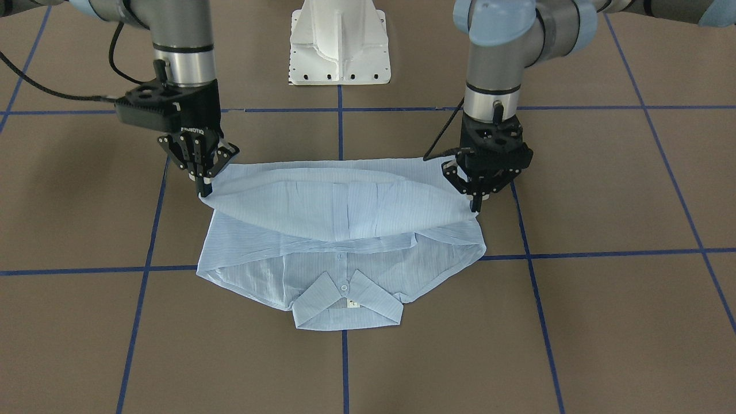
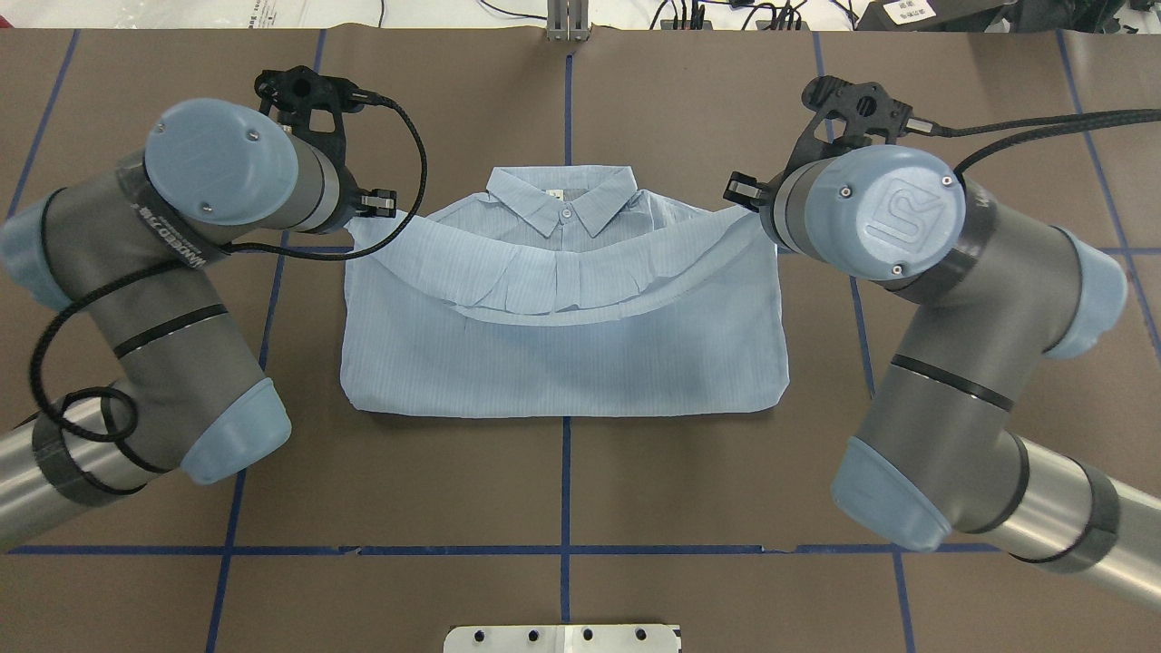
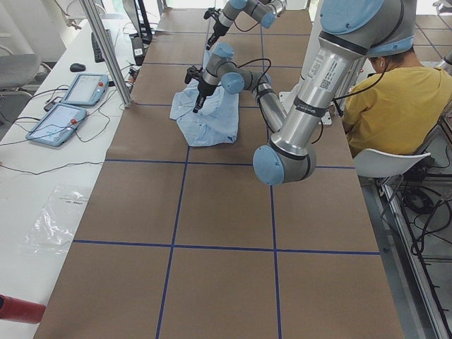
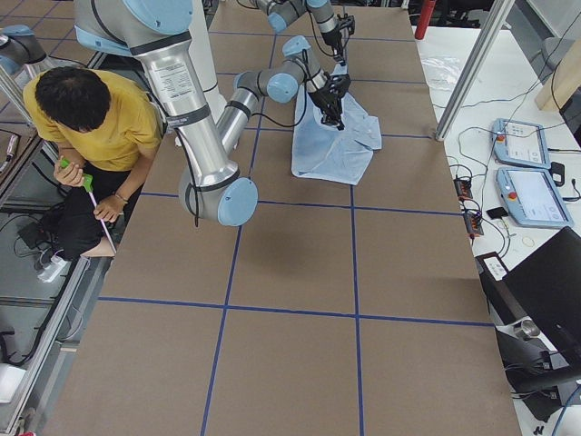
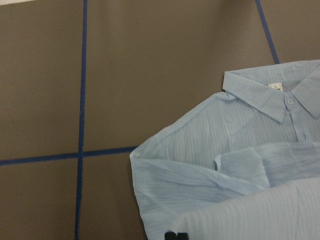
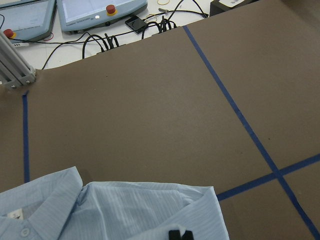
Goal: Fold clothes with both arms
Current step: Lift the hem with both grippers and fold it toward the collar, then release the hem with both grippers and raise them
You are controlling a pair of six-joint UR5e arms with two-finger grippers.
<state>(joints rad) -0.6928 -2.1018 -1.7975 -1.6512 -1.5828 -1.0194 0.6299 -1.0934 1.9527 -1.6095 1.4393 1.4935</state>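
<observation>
Mid-fold, by the look of it: lower half of the shirt (image 2: 562, 363) doubled up from a crease at 6 o'clock in the overhead view, hem lifted and sagging in an arc just short of the collar (image 2: 562, 207) at 12 o'clock. Lying mid-table on the brown table cover (image 2: 689, 490), astride a blue tape line (image 2: 564, 472).

Left gripper (image 1: 476, 202), at 10 o'clock of the garment seen from overhead, closed narrow on one hem corner. Right gripper (image 1: 203, 187), at 2 o'clock, pinched likewise on the other.

Next, probably: carry both corners slightly further toward 12 o'clock, lower together, lay the hem flat below the collar, then release and lift away. Calls for matched height and pace, else a skewed edge or a dragged under-layer.

Around: white pedestal base (image 1: 339, 43) at 6 o'clock overhead, well apart from the cloth. Two teach pendants (image 3: 70, 106) on the side bench past the 12 o'clock edge. A seated person in a yellow top (image 3: 392, 99) on the robot's side. In the way: only the thin fabric's own slack middle, likely to ripple on landing.
</observation>
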